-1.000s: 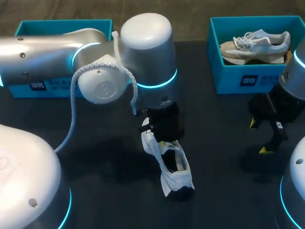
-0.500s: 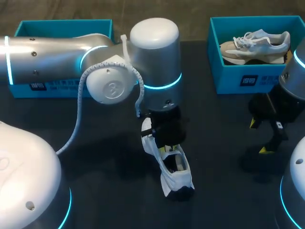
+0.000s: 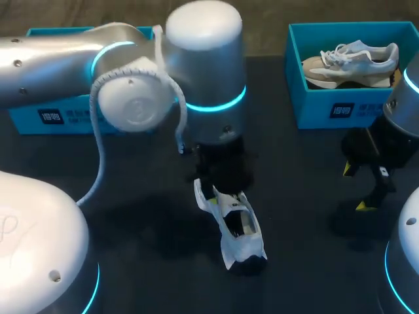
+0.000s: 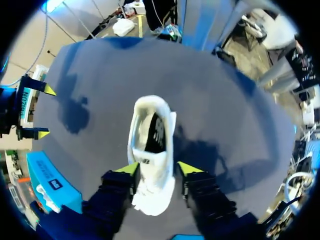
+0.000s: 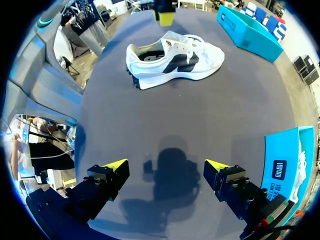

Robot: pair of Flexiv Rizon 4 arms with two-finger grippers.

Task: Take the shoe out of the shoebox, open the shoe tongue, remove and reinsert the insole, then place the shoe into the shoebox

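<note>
A low white shoe [image 3: 236, 226] [image 4: 150, 135] [image 5: 175, 57] with a black side mark and a dark lining stands on its sole near the middle of the matte, dark worktop [image 3: 144, 216]. Its rounded toe points to the far edge. The left hand [image 3: 221, 186] [image 4: 158, 169] sits over the forefoot, its yellow-tipped fingers [image 4: 127, 170] about half open above the shoe. Near the right edge, the right hand [image 3: 357, 188] [image 5: 166, 165] hangs above bare worktop with its fingers [image 5: 115, 165] wide apart, holding nothing. A teal cardboard left box [image 3: 65, 114] sits at the far left corner. The matching right box [image 3: 340, 108] at the far right corner holds a beige-and-white laced second shoe [image 3: 350, 62].
</note>
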